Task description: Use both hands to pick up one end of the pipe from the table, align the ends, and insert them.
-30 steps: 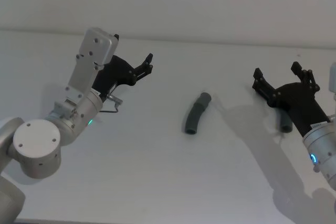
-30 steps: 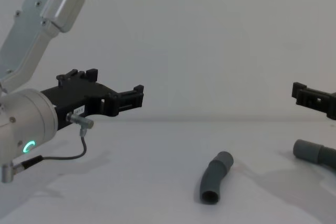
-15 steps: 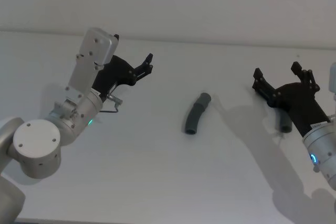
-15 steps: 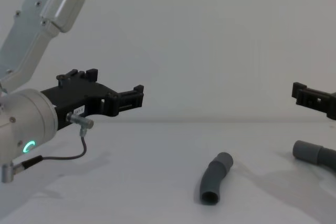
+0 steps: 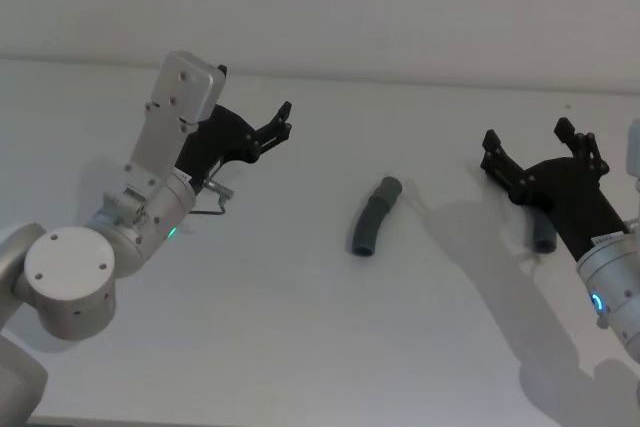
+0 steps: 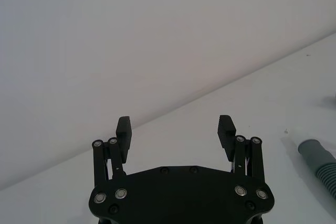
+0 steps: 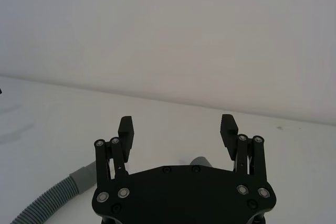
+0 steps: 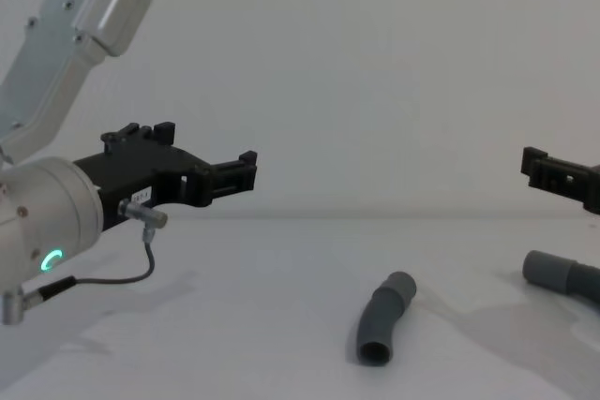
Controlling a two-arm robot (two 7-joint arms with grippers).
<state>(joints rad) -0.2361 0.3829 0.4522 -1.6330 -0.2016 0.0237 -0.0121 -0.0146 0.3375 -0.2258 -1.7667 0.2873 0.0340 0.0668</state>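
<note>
A short bent dark grey pipe piece [image 5: 373, 218] lies on the white table [image 5: 300, 327] near the middle; the chest view shows its open mouth [image 8: 377, 351] facing the robot. The second grey piece [image 5: 543, 236] lies at the right, partly hidden under my right gripper [image 5: 526, 135], and its end [image 8: 553, 272] pokes in at the right edge. That gripper hovers above it, open and holding nothing [image 7: 177, 125]. My left gripper [image 5: 286, 118] hangs open and holding nothing well left of the bent piece [image 6: 176, 127]. The bent piece's ribbed section [image 6: 321, 161] shows beyond it.
The table's far edge meets a plain white wall [image 5: 400, 7]. A thin cable loop [image 8: 131, 274] hangs under the left wrist. Bare white surface lies between the two grippers and toward the front.
</note>
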